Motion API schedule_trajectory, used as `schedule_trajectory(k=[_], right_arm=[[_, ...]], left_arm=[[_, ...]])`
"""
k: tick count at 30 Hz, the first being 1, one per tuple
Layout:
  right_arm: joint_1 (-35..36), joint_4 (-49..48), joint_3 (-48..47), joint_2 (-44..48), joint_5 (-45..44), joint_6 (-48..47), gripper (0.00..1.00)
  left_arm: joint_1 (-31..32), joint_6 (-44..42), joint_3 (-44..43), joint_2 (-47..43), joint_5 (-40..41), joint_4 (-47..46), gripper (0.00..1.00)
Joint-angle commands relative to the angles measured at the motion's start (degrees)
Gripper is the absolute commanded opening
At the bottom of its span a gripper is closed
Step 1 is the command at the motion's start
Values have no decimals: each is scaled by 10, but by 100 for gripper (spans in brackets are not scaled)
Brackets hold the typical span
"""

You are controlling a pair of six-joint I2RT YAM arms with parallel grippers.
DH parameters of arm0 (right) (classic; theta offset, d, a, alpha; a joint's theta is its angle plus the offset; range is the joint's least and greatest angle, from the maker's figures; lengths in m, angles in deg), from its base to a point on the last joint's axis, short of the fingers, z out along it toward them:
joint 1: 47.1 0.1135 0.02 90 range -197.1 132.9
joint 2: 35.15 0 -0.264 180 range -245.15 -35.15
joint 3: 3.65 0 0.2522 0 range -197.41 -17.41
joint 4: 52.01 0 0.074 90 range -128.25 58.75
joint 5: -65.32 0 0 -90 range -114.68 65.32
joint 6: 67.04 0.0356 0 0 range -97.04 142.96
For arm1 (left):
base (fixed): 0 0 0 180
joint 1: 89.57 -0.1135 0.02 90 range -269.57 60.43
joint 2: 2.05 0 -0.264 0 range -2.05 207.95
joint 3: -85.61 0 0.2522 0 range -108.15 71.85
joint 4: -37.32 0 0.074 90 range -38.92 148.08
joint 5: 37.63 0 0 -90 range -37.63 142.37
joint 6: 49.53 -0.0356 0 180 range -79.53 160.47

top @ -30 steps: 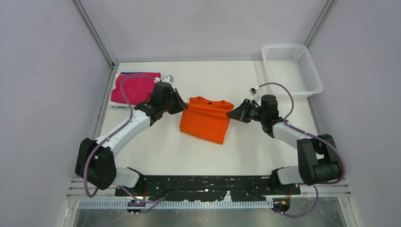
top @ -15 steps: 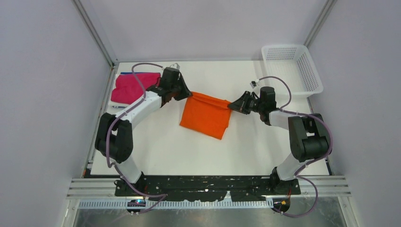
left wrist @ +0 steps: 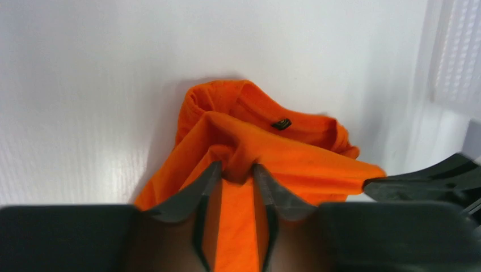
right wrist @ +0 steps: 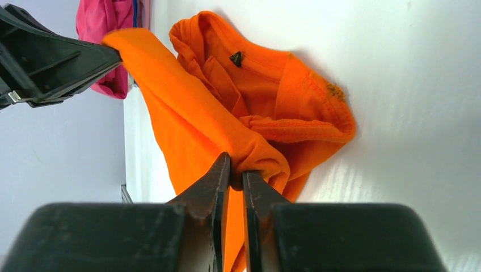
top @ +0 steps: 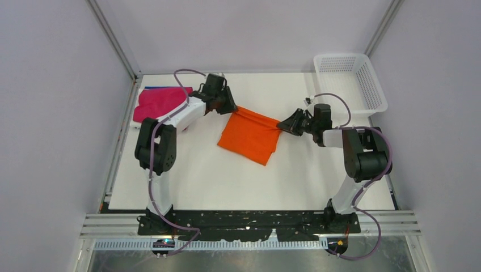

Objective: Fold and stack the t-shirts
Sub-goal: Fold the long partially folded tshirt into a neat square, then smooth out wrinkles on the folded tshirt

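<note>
At the middle of the white table (top: 193, 175) we find the orange t-shirt (top: 248, 137) strung between our two grippers. Our left gripper (top: 232, 107) has the shirt's far-left corner and our right gripper (top: 281, 125) has its far-right corner. The upper edge runs taut from one to the other, and the rest of the cloth drapes toward the arms' bases.

In the left wrist view the jaws are drawn narrow, with a bunched fold of orange cloth pinched between them. The collar, with its small dark label, sags beyond the tips. In the right wrist view the jaws are almost together, clamped on a gathered roll of the same cloth, and the left gripper shows at the other end of the taut edge.

The magenta-pink t-shirt (top: 160, 103) lies at the table's far-left edge, beside our left arm and apart from the orange one. A sliver of blue cloth (top: 164, 88) shows along its far side. The white mesh basket (top: 371, 85) sits at the far-right corner, well apart from both grippers.
</note>
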Motion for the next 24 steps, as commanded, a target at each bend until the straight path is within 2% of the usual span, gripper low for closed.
schedule_trajectory(k=[1,2,3,4,6,8,12,15,20,24], right_arm=[[-15,-17,-25,-1,-22,-1,23],[-16,-13,-25,3,-24,-1,27],[-16,-1,-25,13,-29,-4,39],[-16,8,-26,20,-33,-7,56],[-16,44,-25,46,-48,-29,79],[-15,73,-16,74,-62,-40,100],[-5,83,11,136,-64,-39,95],[20,77,11,149,-53,-36,95],[69,47,-35,104,-35,-15,95],[65,18,-71,28,-45,8,95]], left_arm=[[-14,-22,-54,16,-11,7,54],[-14,-27,-55,15,-20,-3,67],[-14,-30,-56,12,-35,-8,81],[-14,-33,-56,8,-49,-14,86],[-14,-36,-51,-8,-66,-23,96],[-14,-38,-29,-28,-78,-42,99],[-13,-32,9,-48,-115,-85,100],[-13,-13,-2,-24,-145,-98,100],[-13,51,-37,46,-190,-138,100],[-13,112,-52,99,-213,-199,100]])
